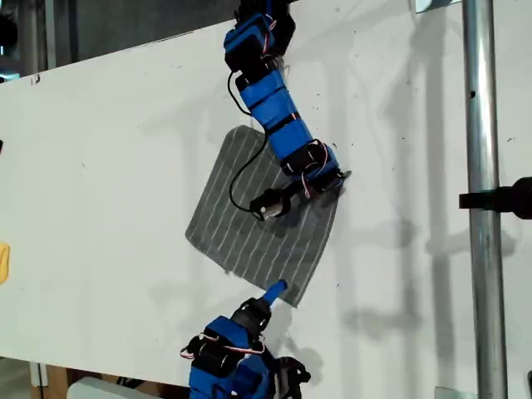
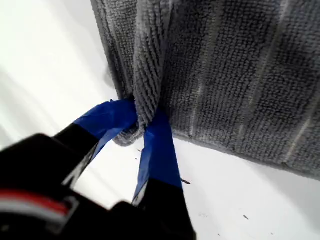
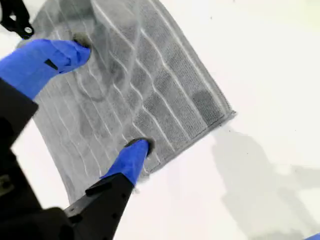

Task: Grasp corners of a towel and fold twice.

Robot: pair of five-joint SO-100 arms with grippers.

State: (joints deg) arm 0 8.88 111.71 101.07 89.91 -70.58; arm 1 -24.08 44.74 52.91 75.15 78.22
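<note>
The dark grey striped towel lies mostly flat on the white table, turned like a diamond. My first gripper reaches down from the exterior view's top and is shut on the corner at the towel's right in the exterior view; the cloth bunches between its blue fingers, and the towel rises behind them. My second gripper comes from the exterior view's bottom and is open. One fingertip hovers over the towel near its lowest corner.
A metal pole with a black clamp stands at the exterior view's right. A yellow object shows at that view's left edge. The first arm's black cable hangs over the towel.
</note>
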